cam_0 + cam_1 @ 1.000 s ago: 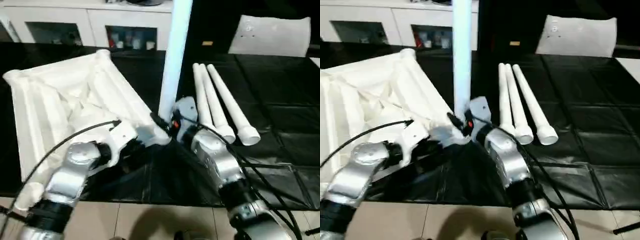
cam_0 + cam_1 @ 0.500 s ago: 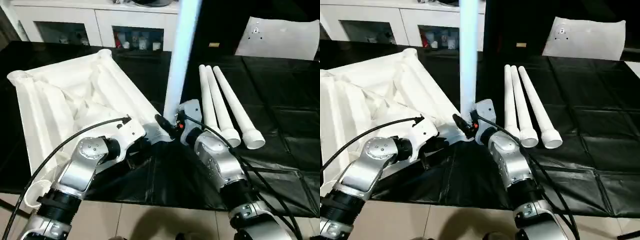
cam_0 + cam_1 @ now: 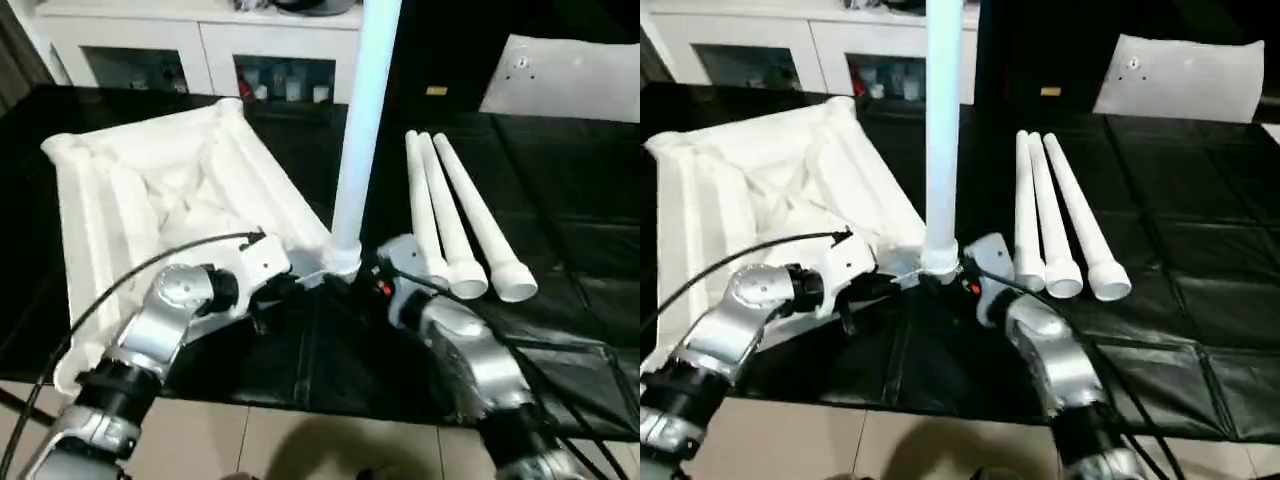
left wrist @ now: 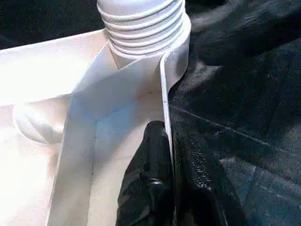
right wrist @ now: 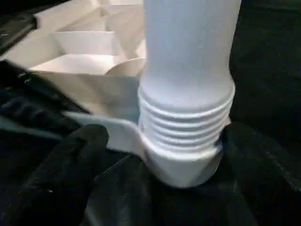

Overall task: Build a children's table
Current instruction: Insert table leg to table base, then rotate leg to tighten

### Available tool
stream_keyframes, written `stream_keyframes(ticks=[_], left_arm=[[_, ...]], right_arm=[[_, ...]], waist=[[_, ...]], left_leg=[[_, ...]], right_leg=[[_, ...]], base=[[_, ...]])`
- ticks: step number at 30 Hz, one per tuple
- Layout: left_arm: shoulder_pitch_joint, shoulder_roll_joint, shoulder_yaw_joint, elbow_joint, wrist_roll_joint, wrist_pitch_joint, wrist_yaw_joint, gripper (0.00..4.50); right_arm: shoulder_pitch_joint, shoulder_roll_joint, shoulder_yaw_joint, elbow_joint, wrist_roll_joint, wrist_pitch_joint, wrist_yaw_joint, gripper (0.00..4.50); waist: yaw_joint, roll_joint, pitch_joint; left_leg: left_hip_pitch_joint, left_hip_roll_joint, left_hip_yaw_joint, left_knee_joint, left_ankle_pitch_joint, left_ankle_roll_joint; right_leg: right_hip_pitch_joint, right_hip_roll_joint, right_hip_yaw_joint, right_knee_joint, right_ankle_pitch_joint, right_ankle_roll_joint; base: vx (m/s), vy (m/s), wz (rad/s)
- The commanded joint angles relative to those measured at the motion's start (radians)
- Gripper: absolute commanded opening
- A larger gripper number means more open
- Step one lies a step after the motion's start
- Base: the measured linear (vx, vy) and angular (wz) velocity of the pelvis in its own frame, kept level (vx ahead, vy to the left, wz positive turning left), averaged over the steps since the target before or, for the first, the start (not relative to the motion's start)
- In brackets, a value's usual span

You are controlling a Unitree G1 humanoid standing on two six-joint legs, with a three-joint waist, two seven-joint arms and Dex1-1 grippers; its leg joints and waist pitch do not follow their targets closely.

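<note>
Left end effector (image 4: 171, 155) pinches the rim of the upturned top (image 3: 150, 190) on the tabletop (image 3: 560, 200), right end effector (image 5: 160, 141) spread around the socketed leg (image 3: 365, 110); light, stiff, slippery plastic, best gripped low.

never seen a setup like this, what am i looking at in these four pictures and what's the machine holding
This is a humanoid robot building a white plastic children's table. Two pictures come from cameras on its head, looking down over its silver arms; the other two come from cameras on its wrists.

On the black surface the table top lies upside down, ribs up. One leg stands upright in its near corner socket, with the screw threads still showing. Three spare legs lie side by side to the robot's right.

The left gripper is shut on the top's rim, steadying it. The right gripper is open, its fingers on either side of the leg's base, not squeezing it.
</note>
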Motion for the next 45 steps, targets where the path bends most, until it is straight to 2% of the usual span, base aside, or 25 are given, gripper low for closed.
stream_keyframes(ticks=[1, 4, 6, 7, 8, 9, 11, 12, 17, 18, 19, 22, 23, 24, 25, 27, 29, 31, 34, 37, 41, 45], left_arm=[[-0.016, 0.013, -0.027, 0.02, 0.004, -0.045, -0.027, 0.0], [-0.025, 0.032, -0.041, 0.047, 0.003, -0.082, -0.075, 0.0], [-0.034, 0.051, -0.054, 0.077, 0.005, -0.123, -0.118, 0.0], [-0.038, 0.057, -0.059, 0.087, 0.008, -0.14, -0.132, 0.0], [-0.039, 0.061, -0.061, 0.092, 0.004, -0.151, -0.147, 0.0], [-0.038, 0.062, -0.062, 0.093, -0.01, -0.161, -0.176, 0.0], [-0.037, 0.064, -0.063, 0.096, -0.029, -0.174, -0.212, 0.0], [-0.034, 0.069, -0.07, 0.095, -0.049, -0.188, -0.256, 0.0], [-0.038, 0.085, -0.092, 0.103, -0.066, -0.232, -0.338, 0.0], [-0.04, 0.088, -0.096, 0.105, -0.067, -0.24, -0.352, 0.0], [-0.043, 0.091, -0.099, 0.109, -0.068, -0.249, -0.365, 0.0], [-0.05, 0.098, -0.108, 0.118, -0.069, -0.271, -0.4, 0.0], [-0.054, 0.104, -0.115, 0.122, -0.069, -0.286, -0.422, 0.0], [-0.054, 0.104, -0.115, 0.122, -0.069, -0.286, -0.422, 0.0], [-0.057, 0.107, -0.12, 0.124, -0.068, -0.294, -0.433, 0.0], [-0.061, 0.111, -0.125, 0.126, -0.068, -0.305, -0.45, 0.0], [-0.065, 0.114, -0.13, 0.13, -0.066, -0.317, -0.464, 0.0], [-0.069, 0.115, -0.135, 0.132, -0.068, -0.322, -0.478, 0.0], [-0.073, 0.117, -0.14, 0.137, -0.065, -0.332, -0.489, 0.0], [-0.077, 0.118, -0.144, 0.144, -0.063, -0.339, -0.498, 0.0], [-0.081, 0.12, -0.147, 0.154, -0.061, -0.349, -0.504, 0.0], [-0.089, 0.124, -0.149, 0.169, -0.06, -0.355, -0.508, 0.0]], right_arm=[[0.022, -0.019, 0.022, -0.047, 0.021, 0.021, 0.05, 4.4], [0.033, -0.059, 0.018, -0.132, 0.041, 0.037, 0.082, 4.4], [0.035, -0.107, 0.019, -0.196, 0.056, 0.062, 0.122, 4.4], [0.035, -0.123, 0.019, -0.216, 0.059, 0.071, 0.135, 4.4], [0.034, -0.141, 0.022, -0.229, 0.054, 0.072, 0.15, 4.4], [0.028, -0.165, 0.021, -0.243, 0.05, 0.081, 0.17, 4.4], [0.021, -0.192, 0.019, -0.256, 0.048, 0.09, 0.193, 4.4], [0.01, -0.222, 0.018, -0.266, 0.05, 0.094, 0.223, 4.4], [-0.028, -0.287, 0.038, -0.239, 0.049, 0.085, 0.309, 4.4], [-0.034, -0.297, 0.046, -0.232, 0.049, 0.08, 0.33, 4.4], [-0.038, -0.306, 0.053, -0.228, 0.049, 0.076, 0.35, 4.4], [-0.051, -0.319, 0.07, -0.21, 0.068, 0.074, 0.418, 4.4], [-0.065, -0.322, 0.082, -0.191, 0.076, 0.074, 0.455, 4.25], [-0.065, -0.322, 0.082, -0.191, 0.076, 0.074, 0.455, 4.25], [-0.073, -0.322, 0.089, -0.178, 0.079, 0.071, 0.476, 4.25], [-0.087, -0.321, 0.103, -0.154, 0.08, 0.064, 0.504, 3.9], [-0.098, -0.327, 0.125, -0.135, 0.075, 0.051, 0.536, 3.86], [-0.104, -0.327, 0.134, -0.122, 0.066, 0.045, 0.55, 3.54], [-0.115, -0.328, 0.144, -0.1, 0.058, 0.04, 0.566, 3.43], [-0.127, -0.332, 0.154, -0.079, 0.06, 0.04, 0.59, 3.03], [-0.136, -0.333, 0.156, -0.054, 0.062, 0.031, 0.61, 2.77], [-0.146, -0.329, 0.157, -0.032, 0.071, 0.032, 0.628, 2.73]], waist=[[0.003, 0.009, -0.058], [0.003, 0.008, -0.062], [0.004, 0.007, -0.062], [0.006, 0.005, -0.062], [0.008, 0.008, -0.06], [0.007, 0.004, -0.06], [0.014, 0.006, -0.06], [0.015, 0.002, -0.06], [0.023, 0.001, -0.061], [0.023, -0.008, -0.062], [0.025, -0.004, -0.061], [0.028, -0.006, -0.062], [0.03, -0.005, -0.062], [0.03, -0.008, -0.062], [0.031, -0.006, -0.063], [0.032, -0.008, -0.062], [0.034, -0.009, -0.06], [0.036, -0.008, -0.058], [0.038, -0.009, -0.055], [0.038, -0.01, -0.052], [0.039, -0.011, -0.053], [0.04, -0.009, -0.052]], left_leg=[[-0.002, 0.045, -0.011, -0.061, -0.205, 0.028], [-0.004, 0.044, -0.01, -0.055, -0.151, 0.048], [-0.003, 0.043, -0.009, -0.053, -0.134, 0.06], [-0.001, 0.043, -0.009, -0.051, -0.133, 0.068], [-0.002, 0.045, -0.009, -0.053, -0.134, 0.068], [-0.002, 0.045, -0.009, -0.052, -0.139, 0.068], [0.002, 0.046, -0.006, -0.051, -0.148, 0.063], [0.003, 0.046, -0.006, -0.051, -0.15, 0.062], [0.002, 0.047, -0.005, -0.047, -0.126, 0.068], [0.002, 0.046, -0.005, -0.046, -0.126, 0.072], [0.0, 0.047, -0.006, -0.046, -0.119, 0.076], [0.0, 0.048, -0.004, -0.044, -0.112, 0.087], [0.0, 0.049, -0.004, -0.043, -0.106, 0.088], [0.0, 0.048, -0.004, -0.042, -0.108, 0.09], [0.0, 0.049, -0.004, -0.042, -0.107, 0.089], [0.0, 0.05, -0.004, -0.041, -0.107, 0.088], [0.001, 0.05, -0.003, -0.04, -0.122, 0.082], [0.0, 0.05, -0.003, -0.041, -0.133, 0.075], [0.002, 0.051, -0.004, -0.043, -0.157, 0.061], [0.001, 0.05, -0.005, -0.044, -0.175, 0.048], [0.001, 0.049, -0.005, -0.043, -0.175, 0.047], [0.001, 0.05, -0.005, -0.042, -0.164, 0.05]], right_leg=[[0.049, -0.063, 0.041, -0.073, -0.16, -0.196], [0.055, -0.062, 0.038, -0.06, -0.043, -0.229], [0.056, -0.061, 0.038, -0.057, -0.012, -0.24], [0.058, -0.061, 0.037, -0.057, -0.011, -0.242], [0.057, -0.064, 0.038, -0.056, -0.014, -0.243], [0.057, -0.063, 0.037, -0.057, -0.024, -0.242], [0.055, -0.065, 0.039, -0.058, -0.054, -0.247], [0.055, -0.065, 0.039, -0.059, -0.061, -0.249], [0.056, -0.066, 0.037, -0.051, -0.027, -0.258], [0.058, -0.065, 0.036, -0.051, -0.028, -0.259], [0.059, -0.067, 0.037, -0.049, -0.028, -0.259], [0.059, -0.068, 0.036, -0.047, -0.026, -0.261], [0.059, -0.068, 0.036, -0.046, -0.022, -0.263], [0.059, -0.068, 0.034, -0.046, -0.025, -0.266], [0.058, -0.068, 0.034, -0.045, -0.03, -0.269], [0.057, -0.068, 0.034, -0.044, -0.033, -0.27], [0.055, -0.069, 0.034, -0.046, -0.061, -0.269], [0.054, -0.069, 0.034, -0.048, -0.089, -0.263], [0.051, -0.069, 0.035, -0.05, -0.128, -0.254], [0.05, -0.069, 0.036, -0.053, -0.167, -0.242], [0.049, -0.069, 0.037, -0.053, -0.166, -0.24], [0.049, -0.068, 0.036, -0.05, -0.137, -0.248]], base=[[0.0, 0.0, 0.0], [0.0, 0.0, 0.0], [0.0, 0.0, 0.0], [0.0, 0.0, 0.0], [0.0, 0.0, 0.0], [0.0, 0.0, 0.0], [0.0, 0.0, 0.0], [0.0, 0.0, 0.0], [0.0, 0.0, 0.0], [0.0, 0.0, 0.0], [0.0, 0.0, 0.0], [0.0, 0.0, 0.0], [0.0, 0.0, 0.0], [0.0, 0.0, 0.0], [0.0, 0.0, 0.0], [0.0, 0.0, 0.0], [0.0, 0.0, 0.0], [0.0, 0.0, 0.0], [0.0, 0.0, 0.0], [0.0, 0.0, 0.0], [0.0, 0.0, 0.0], [0.0, 0.0, 0.0]])
